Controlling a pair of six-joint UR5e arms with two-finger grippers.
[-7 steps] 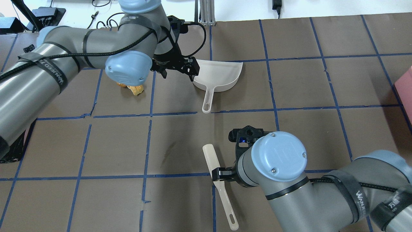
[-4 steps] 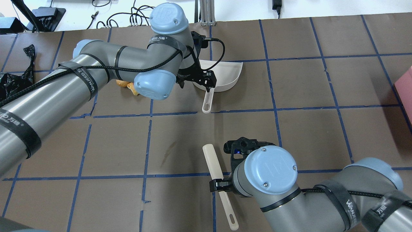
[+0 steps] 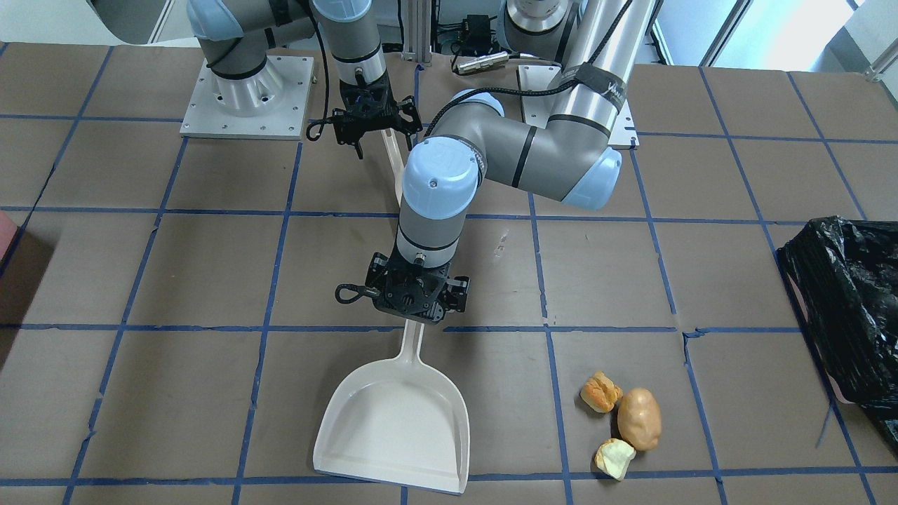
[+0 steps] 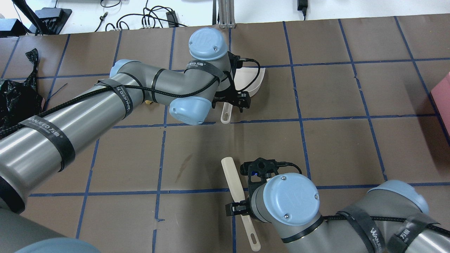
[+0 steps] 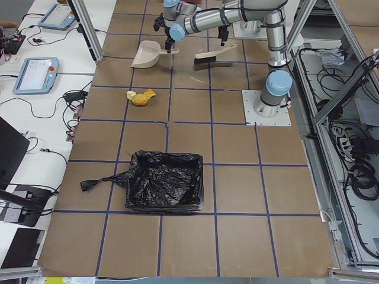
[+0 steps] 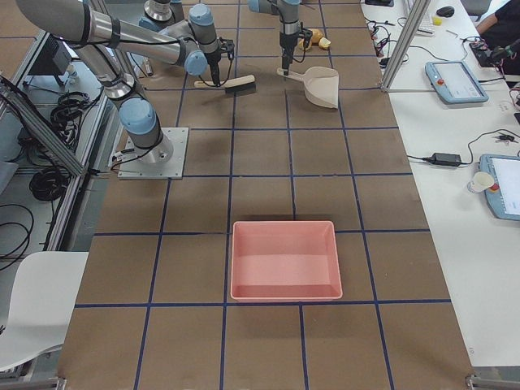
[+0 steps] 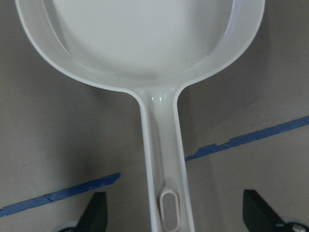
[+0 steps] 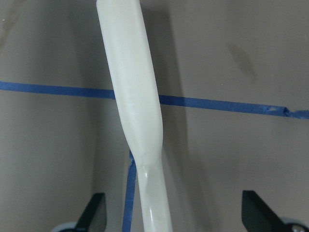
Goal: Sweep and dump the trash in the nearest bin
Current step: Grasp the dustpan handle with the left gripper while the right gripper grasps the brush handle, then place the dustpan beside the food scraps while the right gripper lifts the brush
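Front view is showing all the trash lying on counter btwn dustpan & bin. Overhead, left arm is hiding most of it. Left-side view is looking into bin: all black inside. Wrist cams: left end effector is above dustpan handle, fingers wide, not touching. Right end effector likewise above brush handle.

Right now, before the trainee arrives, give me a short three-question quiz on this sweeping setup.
1. True or false: the left gripper is shut on the handle of the dustpan.
2. How many trash pieces lie on the table beside the dustpan? A two, B three, C five.
3. Fill in: the right gripper has its open jaws above the handle of the ___.

Key: 1 false, its jaws stand open above the handle. 2 B. 3 brush.
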